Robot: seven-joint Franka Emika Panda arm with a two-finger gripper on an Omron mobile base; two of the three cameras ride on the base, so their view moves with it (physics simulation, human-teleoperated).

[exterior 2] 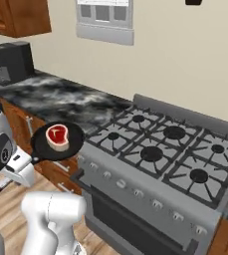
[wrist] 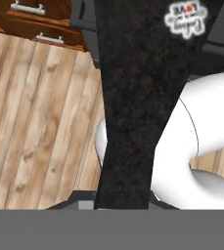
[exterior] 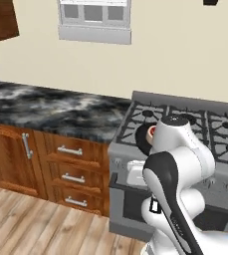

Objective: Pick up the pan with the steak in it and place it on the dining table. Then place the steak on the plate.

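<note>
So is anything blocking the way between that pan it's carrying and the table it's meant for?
I can't tell: the dining table is not in these views. The tool is shut on the handle of the pan, held with the steak in the air off the front left corner of the stove, over open floor.

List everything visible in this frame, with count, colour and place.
pan: 1, black, held off the stove's front left corner, above the floor
steak: 1, red with tan rim, in the pan
stove: 1, grey, black grates, right of the counter
counter: 1, black-grey marble over brown drawers, left of the stove
window: 1, grey frame, on the wall
floor: light wood planks
gripper: 1, shut on the pan's handle
arm: 1, white
</note>
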